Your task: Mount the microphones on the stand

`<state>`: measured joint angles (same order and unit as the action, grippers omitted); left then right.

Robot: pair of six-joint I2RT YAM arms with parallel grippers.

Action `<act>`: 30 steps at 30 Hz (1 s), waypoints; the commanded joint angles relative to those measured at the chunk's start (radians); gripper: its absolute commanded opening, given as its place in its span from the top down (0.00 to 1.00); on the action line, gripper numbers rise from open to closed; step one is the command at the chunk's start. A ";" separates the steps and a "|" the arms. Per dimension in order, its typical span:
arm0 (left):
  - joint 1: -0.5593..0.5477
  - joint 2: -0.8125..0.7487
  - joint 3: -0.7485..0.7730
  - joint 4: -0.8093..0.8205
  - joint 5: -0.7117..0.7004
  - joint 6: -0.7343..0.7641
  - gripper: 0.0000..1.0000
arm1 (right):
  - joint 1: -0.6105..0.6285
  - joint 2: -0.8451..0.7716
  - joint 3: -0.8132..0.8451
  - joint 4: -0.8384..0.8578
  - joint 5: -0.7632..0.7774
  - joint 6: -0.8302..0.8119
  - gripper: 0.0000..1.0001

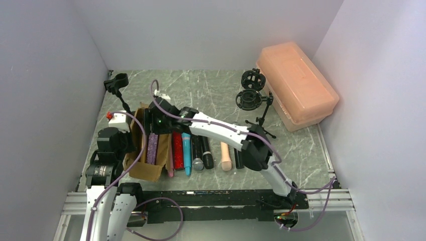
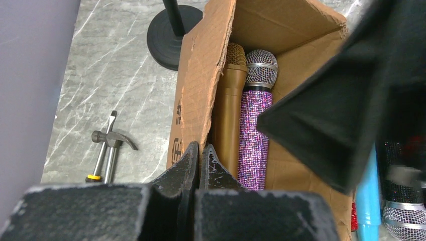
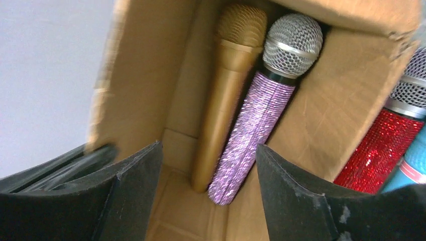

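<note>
Left claw (image 2: pixel 200 148): clenching the box (image 2: pixel 196 85) wall's edge.
Right claw (image 3: pixel 208 146): hanging released above the gold mic (image 3: pixel 226 100) and purple mic (image 3: pixel 251 125).
Room: mics lying side by side, gold just beside the wall.

Two microphones (image 3: pixel 251 120) lie side by side in the box (image 3: pixel 135 75); others (image 1: pixel 188 150) lie right of it.

Glittery purple microphone (image 3: pixel 251 135), matt cardboard box (image 3: pixel 135 75)
</note>
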<state>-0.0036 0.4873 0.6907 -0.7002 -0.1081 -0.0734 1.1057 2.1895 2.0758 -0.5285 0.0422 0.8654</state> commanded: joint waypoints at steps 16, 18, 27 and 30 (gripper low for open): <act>0.001 0.037 0.111 0.092 0.094 -0.097 1.00 | 0.011 0.266 0.218 0.045 -0.030 0.086 0.38; 0.001 0.039 0.116 0.099 0.099 -0.096 1.00 | 0.010 0.284 0.236 0.025 -0.021 0.085 0.39; 0.001 0.044 0.120 0.110 0.099 -0.094 1.00 | 0.011 0.326 0.268 -0.013 -0.025 0.086 0.40; 0.001 0.044 0.127 0.106 0.114 -0.100 1.00 | 0.011 0.334 0.257 0.013 -0.037 0.097 0.46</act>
<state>-0.0032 0.5468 0.7376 -0.7162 -0.0376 -0.1291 1.1137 2.5053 2.2959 -0.5179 0.0166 0.9466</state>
